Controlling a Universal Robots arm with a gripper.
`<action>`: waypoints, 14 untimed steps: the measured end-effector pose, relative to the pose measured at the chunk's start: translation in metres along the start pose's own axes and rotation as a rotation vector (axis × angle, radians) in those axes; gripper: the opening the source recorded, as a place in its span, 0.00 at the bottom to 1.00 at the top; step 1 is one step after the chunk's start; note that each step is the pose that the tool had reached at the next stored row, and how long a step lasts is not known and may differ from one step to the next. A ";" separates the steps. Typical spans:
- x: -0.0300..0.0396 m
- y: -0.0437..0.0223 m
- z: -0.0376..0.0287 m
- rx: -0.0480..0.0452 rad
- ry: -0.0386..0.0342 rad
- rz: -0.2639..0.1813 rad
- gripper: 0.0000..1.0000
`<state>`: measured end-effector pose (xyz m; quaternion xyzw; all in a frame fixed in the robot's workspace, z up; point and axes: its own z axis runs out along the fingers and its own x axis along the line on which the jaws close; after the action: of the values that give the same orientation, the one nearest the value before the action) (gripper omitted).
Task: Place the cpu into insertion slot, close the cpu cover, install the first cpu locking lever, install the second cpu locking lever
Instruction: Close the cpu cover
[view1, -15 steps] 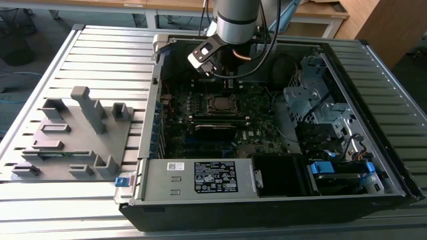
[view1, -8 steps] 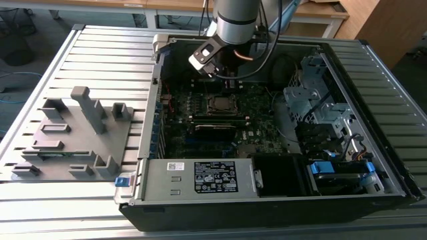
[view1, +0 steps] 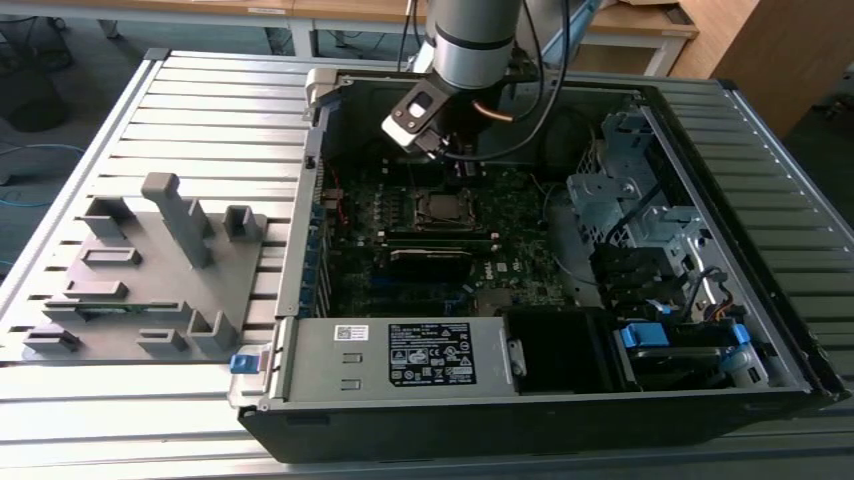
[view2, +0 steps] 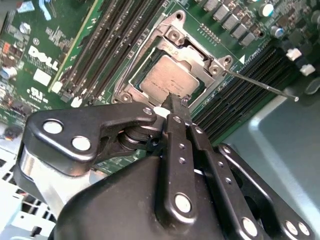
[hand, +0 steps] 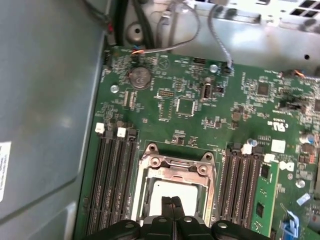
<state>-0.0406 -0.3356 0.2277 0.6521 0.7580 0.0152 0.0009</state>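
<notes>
One slatted table (view1: 200, 110) holds case (view1: 534, 430), cpu (view2: 167, 80) inside

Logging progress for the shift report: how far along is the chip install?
Done: the chip is seated, and the cover looks lowered over it. In hand: the shut tool is at the cover's edge. Left: one lever sticks out unlatched.

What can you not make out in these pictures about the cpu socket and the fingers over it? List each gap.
Second wrist view: the fingers overlap the cpu, so contact cannot be judged.
First wrist view: the cpu cover has its near side behind the fingers and cut off by the picture's edge.
Exterior view: the insertion slot is too small to tell how its levers stand.
</notes>
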 end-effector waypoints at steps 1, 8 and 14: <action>0.0000 0.0000 0.0000 0.0003 0.0003 -0.013 0.10; 0.0000 0.0000 0.0000 0.0005 0.0007 -0.026 0.10; 0.0000 0.0000 0.0000 0.0005 0.0006 -0.026 0.10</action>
<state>-0.0406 -0.3356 0.2277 0.6421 0.7664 0.0152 0.0007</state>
